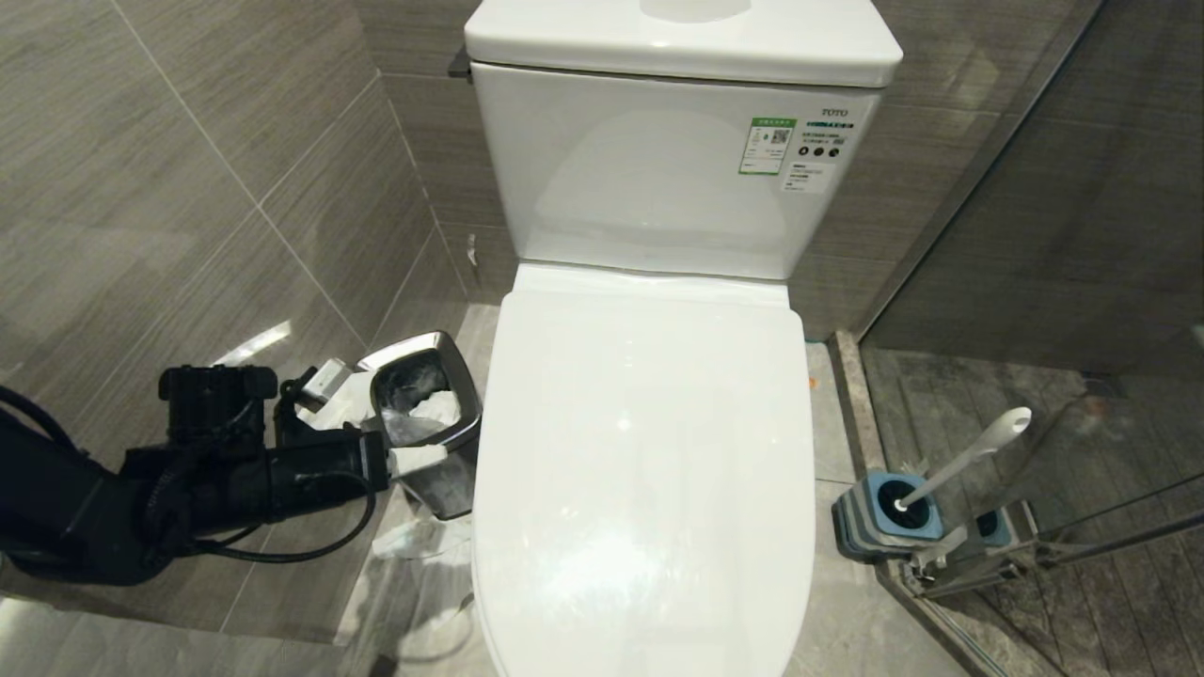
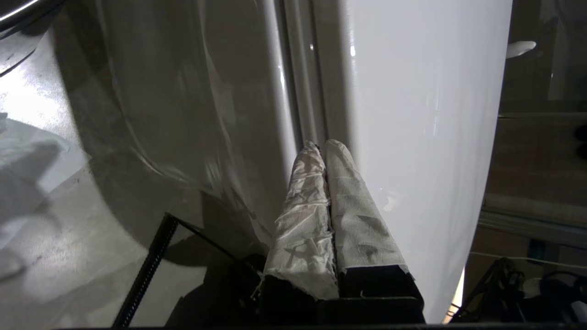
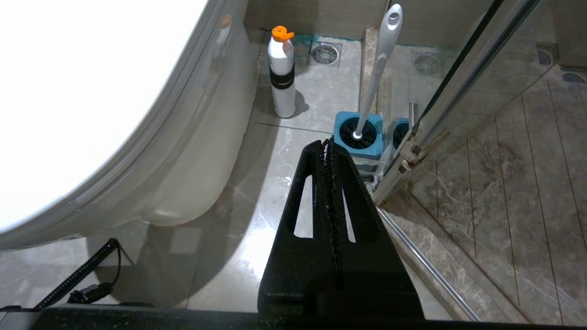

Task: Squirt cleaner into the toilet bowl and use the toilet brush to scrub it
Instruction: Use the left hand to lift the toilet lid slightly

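Note:
The toilet bowl is hidden under the shut white lid [image 1: 644,451]. The white cleaner bottle stands on the floor beside the toilet. My left gripper [image 1: 440,455] is shut and empty, its fingers wrapped in white tape. It reaches in from the left, with its tips [image 2: 324,144] close to the dark seam under the lid's [image 2: 422,137] left edge. The toilet brush [image 1: 969,458] stands on the floor to the toilet's right, its white handle [image 3: 378,68] leaning out of a square blue holder [image 3: 358,135]. My right gripper [image 3: 324,143] hangs shut and empty over the floor near that holder, outside the head view.
A square steel bin [image 1: 423,414] stands right behind the left gripper, against the tiled wall. A white bottle with an orange cap [image 3: 282,68] stands on the floor beside the toilet's base. A glass shower door [image 3: 458,82] closes off the right side. The tank [image 1: 658,169] is behind the lid.

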Tool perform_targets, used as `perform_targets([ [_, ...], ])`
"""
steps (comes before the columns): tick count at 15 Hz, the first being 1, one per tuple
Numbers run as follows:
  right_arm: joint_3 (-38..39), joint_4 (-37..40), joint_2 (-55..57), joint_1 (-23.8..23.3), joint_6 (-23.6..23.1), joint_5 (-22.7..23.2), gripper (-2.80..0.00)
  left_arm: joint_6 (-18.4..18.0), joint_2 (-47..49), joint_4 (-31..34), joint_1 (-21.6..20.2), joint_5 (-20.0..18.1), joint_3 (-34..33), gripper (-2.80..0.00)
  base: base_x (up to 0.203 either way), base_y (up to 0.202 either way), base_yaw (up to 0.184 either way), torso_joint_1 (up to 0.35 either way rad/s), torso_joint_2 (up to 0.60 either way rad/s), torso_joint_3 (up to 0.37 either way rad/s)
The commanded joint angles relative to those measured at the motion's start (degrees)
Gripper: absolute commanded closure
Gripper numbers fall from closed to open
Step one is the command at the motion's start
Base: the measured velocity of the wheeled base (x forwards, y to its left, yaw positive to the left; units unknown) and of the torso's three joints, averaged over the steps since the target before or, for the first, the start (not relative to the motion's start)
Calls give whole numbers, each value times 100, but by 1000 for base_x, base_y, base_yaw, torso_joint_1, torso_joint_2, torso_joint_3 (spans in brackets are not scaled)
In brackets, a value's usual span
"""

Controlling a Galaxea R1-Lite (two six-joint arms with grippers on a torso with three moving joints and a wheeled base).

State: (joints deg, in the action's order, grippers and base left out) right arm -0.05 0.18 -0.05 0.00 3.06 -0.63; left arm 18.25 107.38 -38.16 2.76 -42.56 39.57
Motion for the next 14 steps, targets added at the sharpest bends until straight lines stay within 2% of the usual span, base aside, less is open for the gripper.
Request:
perform_targets([
  [1,-4,-1,5,0,2,2,0,105,655,-1365,-55,-320,-436,0,0,0,0,0,0,0],
  [2,4,-1,5,0,2,2,0,310,746,-1940,-105,-671,-656,0,0,0,0,0,0,0],
  [3,1,-1,5,0,2,2,0,845,748,-2283,-147,-893,-807,0,0,0,0,0,0,0],
  [4,5,-1,5,0,2,2,0,1351,690,-2497,-183,-983,-882,0,0,0,0,0,0,0],
  [5,5,-1,5,0,2,2,0,1706,598,-2636,-255,-1038,-934,0,0,0,0,0,0,0],
  [7,4,-1,5,0,2,2,0,1798,421,-2767,-326,-1123,-1088,0,0,0,0,0,0,0],
  [9,-4,-1,5,0,2,2,0,1804,323,-2796,-345,-1368,-1385,0,0,0,0,0,0,0],
  [12,1,-1,5,0,2,2,0,1736,392,-3296,-789,-2264,-1913,0,0,0,0,0,0,0],
  [14,4,-1,5,0,2,2,0,1629,489,-3848,-1014,-2547,-2148,0,0,0,0,0,0,0],
])
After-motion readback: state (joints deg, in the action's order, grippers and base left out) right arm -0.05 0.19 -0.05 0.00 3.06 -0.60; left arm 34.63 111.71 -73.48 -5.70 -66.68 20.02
